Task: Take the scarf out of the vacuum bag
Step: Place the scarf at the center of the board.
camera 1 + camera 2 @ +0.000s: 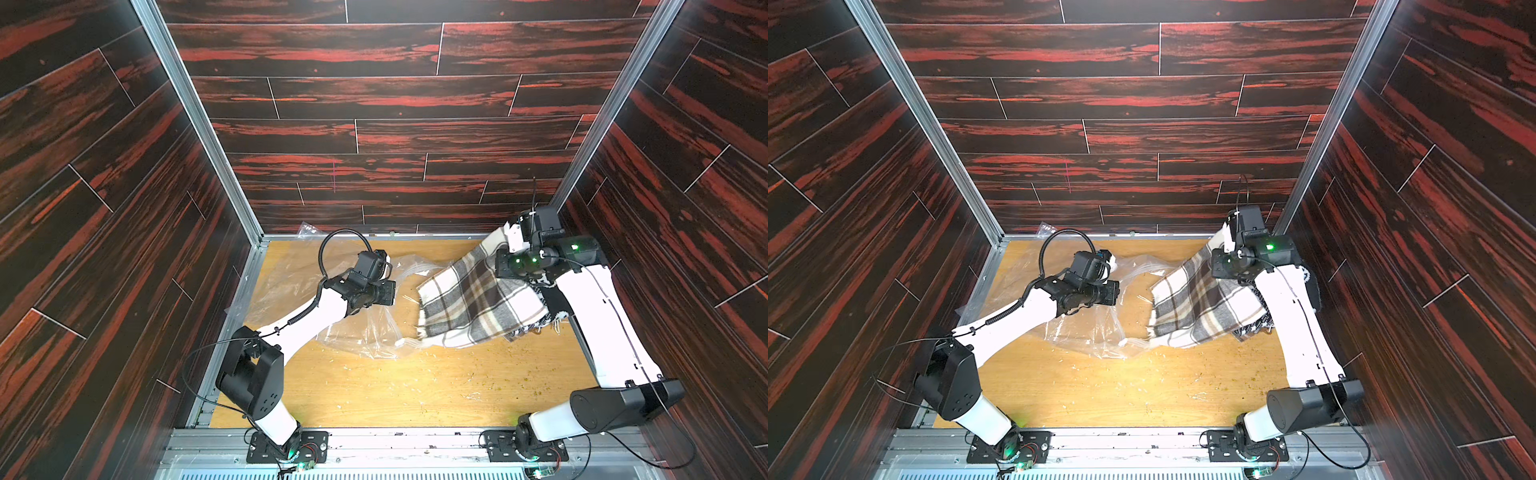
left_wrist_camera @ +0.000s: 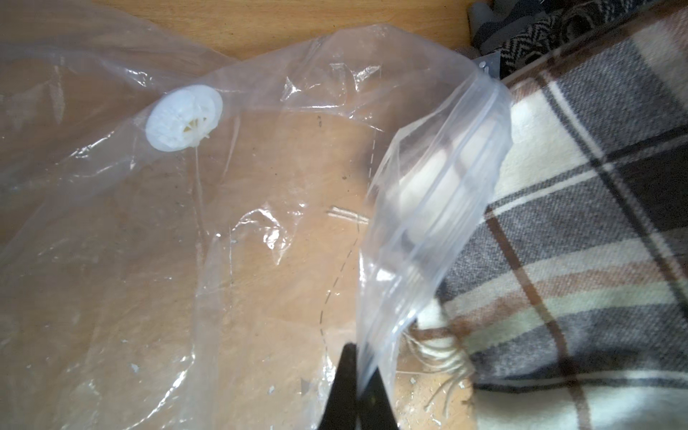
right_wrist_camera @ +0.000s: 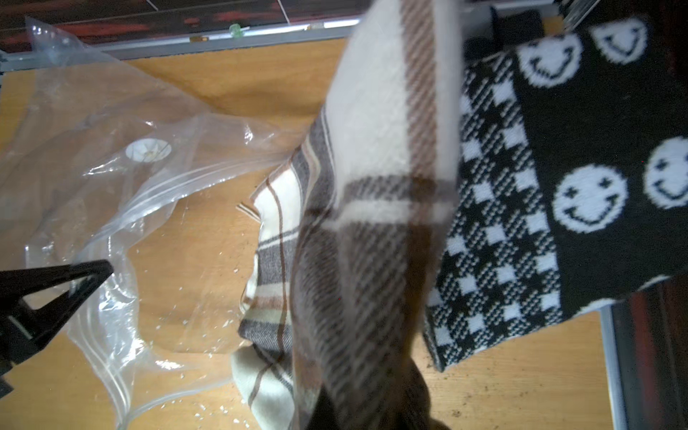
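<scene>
Scarf (image 1: 469, 307), plaid, right-centre of table (image 1: 395, 386), far end lifted, right hand (image 3: 368, 405) clamped on it. Its left edge meets the vacuum bag (image 1: 286, 282) mouth. Bag lies left-centre, left hand (image 2: 358, 387) pinching its zip edge. Black smiley knit (image 3: 595, 149) just right of scarf.

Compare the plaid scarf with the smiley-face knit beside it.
The plaid scarf is cream, grey and brown with a fringe; the smiley-face knit is black with white faces and checks. The plaid scarf hangs lifted in the right pincer; the knit lies partly under it. Both are soft textiles.
</scene>
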You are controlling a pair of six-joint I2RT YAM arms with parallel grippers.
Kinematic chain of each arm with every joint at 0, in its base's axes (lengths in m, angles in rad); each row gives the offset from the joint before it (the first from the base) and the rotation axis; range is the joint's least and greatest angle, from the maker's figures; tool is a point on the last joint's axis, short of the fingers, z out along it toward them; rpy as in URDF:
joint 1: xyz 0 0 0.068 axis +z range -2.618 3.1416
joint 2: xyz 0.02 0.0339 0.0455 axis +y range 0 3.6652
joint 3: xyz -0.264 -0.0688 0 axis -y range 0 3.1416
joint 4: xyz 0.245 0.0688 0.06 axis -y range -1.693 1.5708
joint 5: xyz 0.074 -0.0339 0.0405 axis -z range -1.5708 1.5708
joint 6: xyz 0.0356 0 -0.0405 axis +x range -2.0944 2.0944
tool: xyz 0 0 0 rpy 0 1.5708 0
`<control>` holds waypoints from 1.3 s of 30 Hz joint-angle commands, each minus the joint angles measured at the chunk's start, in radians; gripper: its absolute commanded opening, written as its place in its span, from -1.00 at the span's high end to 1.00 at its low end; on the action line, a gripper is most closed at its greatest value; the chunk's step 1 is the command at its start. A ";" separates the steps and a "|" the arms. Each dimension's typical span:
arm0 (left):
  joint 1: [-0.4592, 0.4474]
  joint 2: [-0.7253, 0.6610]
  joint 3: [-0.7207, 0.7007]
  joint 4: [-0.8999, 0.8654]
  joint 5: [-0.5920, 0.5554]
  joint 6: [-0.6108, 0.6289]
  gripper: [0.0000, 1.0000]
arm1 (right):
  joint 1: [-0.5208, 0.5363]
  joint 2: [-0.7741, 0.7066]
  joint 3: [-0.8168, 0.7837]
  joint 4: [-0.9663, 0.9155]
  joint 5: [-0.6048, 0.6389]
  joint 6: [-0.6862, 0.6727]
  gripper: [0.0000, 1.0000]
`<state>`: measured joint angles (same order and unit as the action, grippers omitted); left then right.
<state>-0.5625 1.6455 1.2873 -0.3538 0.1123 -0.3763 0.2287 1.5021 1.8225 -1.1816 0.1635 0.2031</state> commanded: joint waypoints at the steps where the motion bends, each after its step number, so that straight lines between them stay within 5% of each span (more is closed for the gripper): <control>1: 0.003 -0.004 0.026 -0.008 -0.017 0.008 1.00 | -0.006 0.005 0.062 -0.005 0.078 -0.020 0.85; 14: 0.003 -0.007 0.025 -0.016 -0.021 0.010 1.00 | -0.080 0.007 0.124 0.074 0.070 0.004 0.89; 35: 0.003 0.012 0.037 -0.019 -0.011 0.010 1.00 | -0.103 0.097 0.476 -0.028 0.083 -0.008 0.92; 39: 0.003 0.010 0.038 -0.020 -0.011 0.008 1.00 | -0.130 0.076 0.434 0.016 0.113 -0.016 0.93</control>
<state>-0.5625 1.6535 1.2945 -0.3588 0.1043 -0.3740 0.1158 1.5944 2.2635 -1.2259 0.2386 0.1967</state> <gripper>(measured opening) 0.053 0.082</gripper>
